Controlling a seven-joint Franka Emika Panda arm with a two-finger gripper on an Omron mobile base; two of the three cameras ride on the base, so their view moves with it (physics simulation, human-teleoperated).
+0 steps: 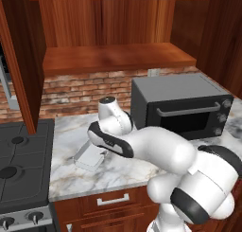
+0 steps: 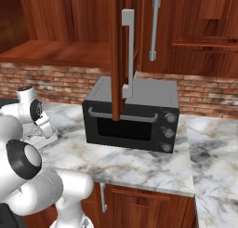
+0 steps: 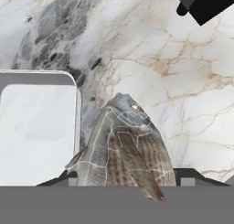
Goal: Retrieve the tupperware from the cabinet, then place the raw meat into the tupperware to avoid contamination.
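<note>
In the hand view the raw meat [image 3: 123, 150], a grey-brown fish with paler patches, sits between my gripper's [image 3: 124, 178] two dark tips and fills the gap between them. It hangs a little above the marble counter [image 3: 183, 81]. The tupperware [image 3: 36, 131], a pale square container with rounded corners, lies just left of the fish, empty. From the left base camera the tupperware [image 1: 90, 157] rests on the counter under my bent wrist, which hides the fingers. The cabinet [image 1: 113, 58] stands open above, its shelf bare.
A black toaster oven [image 1: 182, 105] stands on the counter right of my arm, and its corner [image 3: 201, 3] shows in the hand view. The open cabinet door [image 2: 120, 55] hangs edge-on above the oven. A stove [image 1: 21, 167] lies left; drawers [image 1: 113, 199] sit below the counter edge.
</note>
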